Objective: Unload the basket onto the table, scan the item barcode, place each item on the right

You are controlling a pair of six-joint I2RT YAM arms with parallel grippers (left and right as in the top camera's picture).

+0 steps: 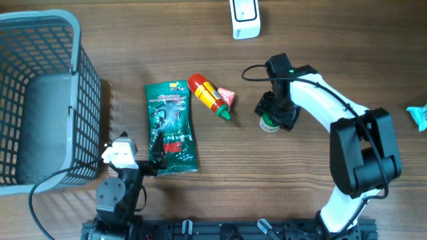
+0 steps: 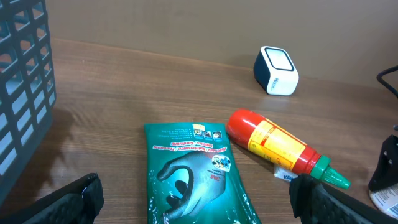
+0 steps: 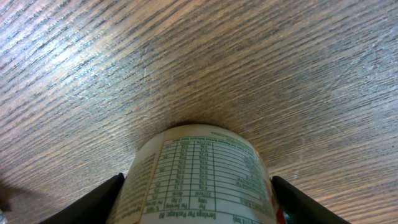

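The labelled tub (image 3: 205,162) is noted on the table (image 3: 186,62) beside the red bottle (image 1: 208,95), flanked closely by the right gripper's (image 3: 198,182) parted fingers (image 3: 102,199), contact undeterminable; the left gripper's (image 2: 196,186) fingers are spread wide.

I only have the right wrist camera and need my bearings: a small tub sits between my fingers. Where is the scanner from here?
Observer: The white scanner stands at the table's far edge, beyond the right gripper and slightly to its left.
Operator: Anything lying that way?
Observer: The red bottle and the green packet lie further left, off that line.
Operator: And the other arm?
Observer: The left gripper hangs open over the packet's near end.
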